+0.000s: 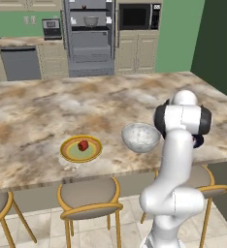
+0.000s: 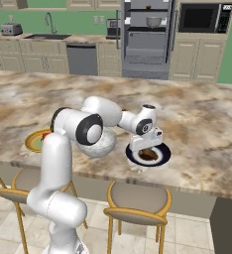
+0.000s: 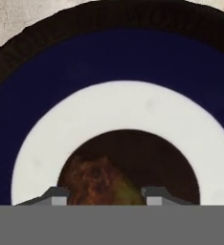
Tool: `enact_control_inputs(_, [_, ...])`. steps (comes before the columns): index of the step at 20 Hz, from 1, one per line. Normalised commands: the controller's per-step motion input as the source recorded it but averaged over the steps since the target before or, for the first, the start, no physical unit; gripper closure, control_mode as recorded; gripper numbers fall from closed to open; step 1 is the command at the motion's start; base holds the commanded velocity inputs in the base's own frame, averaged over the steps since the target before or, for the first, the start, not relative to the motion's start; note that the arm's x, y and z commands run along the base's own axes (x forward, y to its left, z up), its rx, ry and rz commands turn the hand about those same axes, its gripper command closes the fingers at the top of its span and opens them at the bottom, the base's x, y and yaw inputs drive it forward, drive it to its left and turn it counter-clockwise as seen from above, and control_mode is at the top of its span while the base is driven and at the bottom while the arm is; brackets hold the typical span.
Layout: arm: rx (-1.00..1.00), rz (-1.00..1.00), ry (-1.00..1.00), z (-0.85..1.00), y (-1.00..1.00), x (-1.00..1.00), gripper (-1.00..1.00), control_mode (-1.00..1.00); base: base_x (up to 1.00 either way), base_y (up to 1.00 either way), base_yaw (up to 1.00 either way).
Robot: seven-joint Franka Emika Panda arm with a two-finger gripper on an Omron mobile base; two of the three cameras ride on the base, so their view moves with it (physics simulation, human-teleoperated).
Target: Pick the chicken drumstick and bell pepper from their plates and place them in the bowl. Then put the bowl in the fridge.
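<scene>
Pincer (image 3: 103, 196) down over dark plate (image 2: 162, 155), tips flanking chicken drumstick (image 3: 97, 179); a firm grip cannot be told. Bowl (image 1: 140, 137) just beside on desk (image 1: 47, 104). Bell pepper (image 1: 83, 145) on yellow plate (image 1: 67, 154). Fridge (image 2: 147, 37) far back.

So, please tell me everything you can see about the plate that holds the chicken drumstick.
The dark plate is round and flat, with a black outer rim, a navy band, a white ring and a dark centre. It lies level on the marbled counter, right of the bowl. The brown chicken drumstick lies at its centre, with the gripper straddling it from above.
</scene>
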Motion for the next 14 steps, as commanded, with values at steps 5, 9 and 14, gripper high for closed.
enact_control_inputs(5, [0.00,0.00,-0.06,0.43,0.21,-0.11,1.00,-1.00,0.00,0.00,0.00])
enact_control_inputs(9, [0.00,0.03,-0.04,0.59,0.36,-0.21,1.00,-1.00,0.00,0.00,0.00])
enact_control_inputs(14, [-0.01,0.01,-0.14,0.42,0.61,-0.20,1.00,-1.00,0.00,0.00,0.00])
